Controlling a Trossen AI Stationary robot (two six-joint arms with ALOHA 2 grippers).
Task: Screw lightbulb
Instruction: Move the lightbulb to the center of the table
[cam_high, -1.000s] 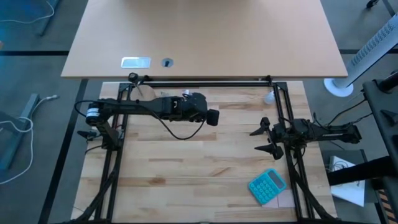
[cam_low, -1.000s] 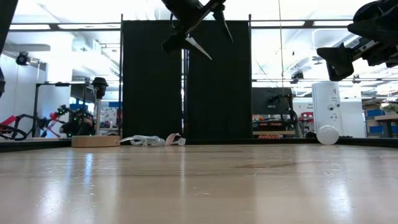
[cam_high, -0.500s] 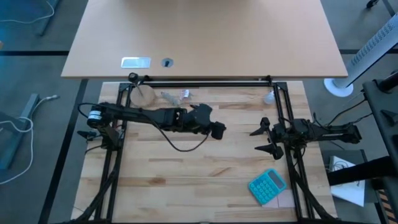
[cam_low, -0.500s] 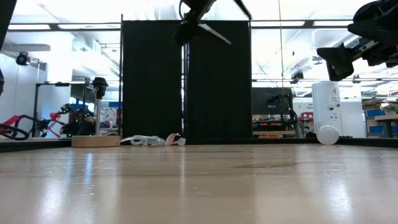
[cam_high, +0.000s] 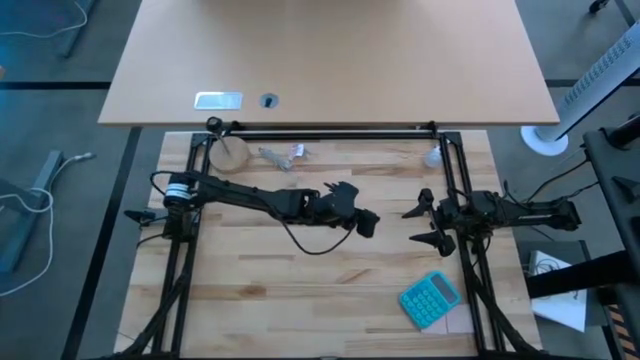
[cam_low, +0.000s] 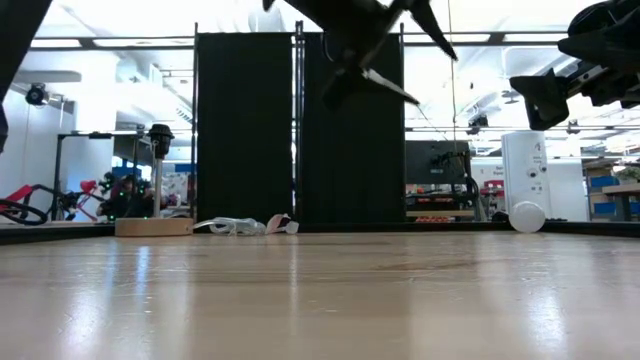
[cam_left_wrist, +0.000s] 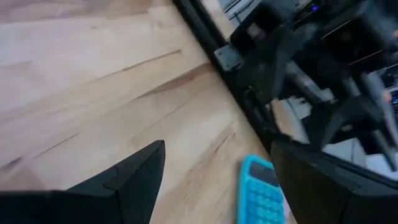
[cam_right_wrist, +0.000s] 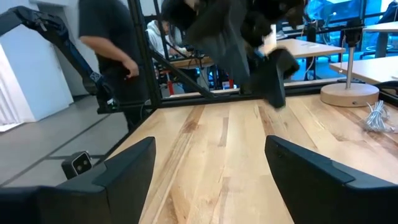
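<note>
Both tools gape empty: left tool (cam_high: 345, 190) mid-counter, right tool (cam_high: 421, 222) just beyond it. The lightbulb (cam_high: 433, 157) lies past the right tool, beside the frame; a hurried reach could roll it away.

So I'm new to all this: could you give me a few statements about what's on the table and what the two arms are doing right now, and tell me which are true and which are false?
1. The lightbulb lies at the table's far right edge, held by neither arm. True.
2. The left gripper is clamped on the wooden disc. False: it hangs open in the air over the middle of the table, holding nothing.
3. A blue calculator lies near the table's front right. True.
4. The right gripper holds the bulb. False: its jaws are open and empty.
5. The bulb is already screwed into the disc. False: they lie far apart.
</note>
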